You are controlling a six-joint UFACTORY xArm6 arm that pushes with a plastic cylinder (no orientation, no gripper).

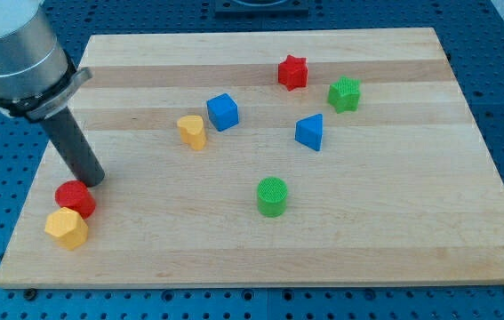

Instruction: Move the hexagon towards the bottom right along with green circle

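A yellow hexagon point(66, 228) lies near the board's bottom left corner, touching a red round block point(75, 197) just above it. A green circle point(272, 196) stands near the board's middle, far to the right of the hexagon. My tip point(93, 180) rests on the board just above and to the right of the red round block, close to it. The rod slants up to the view's top left.
A yellow block point(193, 131), a blue cube point(222, 112), a blue triangular block point(309, 132), a red star point(292, 72) and a green star-like block point(344, 94) lie across the upper half of the wooden board point(394, 231).
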